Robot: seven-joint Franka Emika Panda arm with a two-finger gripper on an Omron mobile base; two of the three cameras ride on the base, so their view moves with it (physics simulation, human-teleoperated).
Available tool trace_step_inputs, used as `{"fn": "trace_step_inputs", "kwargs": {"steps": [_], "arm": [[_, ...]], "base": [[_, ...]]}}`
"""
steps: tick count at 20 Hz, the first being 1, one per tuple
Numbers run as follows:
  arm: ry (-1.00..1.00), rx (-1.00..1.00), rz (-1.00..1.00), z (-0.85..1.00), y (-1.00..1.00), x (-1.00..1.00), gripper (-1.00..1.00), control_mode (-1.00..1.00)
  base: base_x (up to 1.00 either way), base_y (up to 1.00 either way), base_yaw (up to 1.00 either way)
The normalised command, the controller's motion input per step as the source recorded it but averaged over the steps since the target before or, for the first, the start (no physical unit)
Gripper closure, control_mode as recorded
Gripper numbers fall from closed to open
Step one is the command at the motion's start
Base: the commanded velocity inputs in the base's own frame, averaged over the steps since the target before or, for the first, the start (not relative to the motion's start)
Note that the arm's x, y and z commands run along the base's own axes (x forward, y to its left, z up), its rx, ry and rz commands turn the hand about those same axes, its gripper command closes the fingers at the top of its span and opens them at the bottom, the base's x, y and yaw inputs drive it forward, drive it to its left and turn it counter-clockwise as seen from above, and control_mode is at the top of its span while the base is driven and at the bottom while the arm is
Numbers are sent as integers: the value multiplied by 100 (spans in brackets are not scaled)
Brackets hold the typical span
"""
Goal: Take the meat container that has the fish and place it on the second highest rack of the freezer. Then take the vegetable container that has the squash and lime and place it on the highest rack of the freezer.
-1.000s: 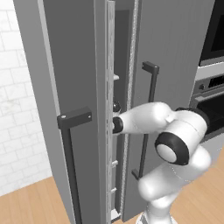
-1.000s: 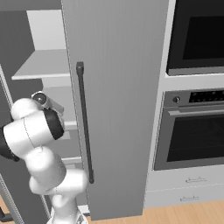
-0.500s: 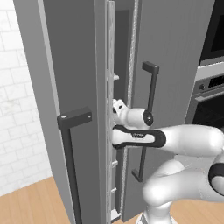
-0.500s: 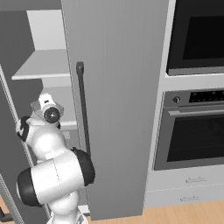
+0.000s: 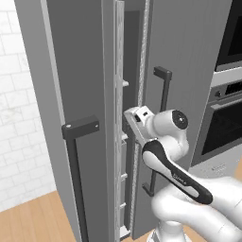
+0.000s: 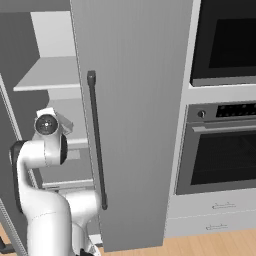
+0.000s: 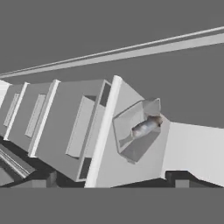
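grey freezer door ajar in the left base view, dark bar handle on its face. white arm reaching into the narrow gap beside the door's inner edge, gripper at the opening; cannot tell how the jaws stand.

right base view: grey closed door with long dark handle; pale racks visible left of it, wrist raised in front of them.

hand view: tilted pale shelves, clear container holding the fish resting on 1 shelf. fingertips low at the edge, well apart from the container, apparently spread.
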Motion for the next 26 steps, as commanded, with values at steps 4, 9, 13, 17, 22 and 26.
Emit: {"fn": "trace_step_inputs", "kwargs": {"steps": [4,9,13,17,22,26], "arm": [[51,-25,-2,-10,-47,-80,-100,-100],[20,-3,0,-27,-36,-27,-100,-100],[-11,0,0,-12,0,-9,-100,-100],[-18,0,0,-5,-12,-41,-100,-100],[-11,0,0,-2,-6,-28,-100,100],[0,0,0,0,0,0,-100,100]], "base": [[0,0,0],[0,0,0],[0,0,0],[0,0,0],[-19,-11,0],[-48,-65,0]]}}
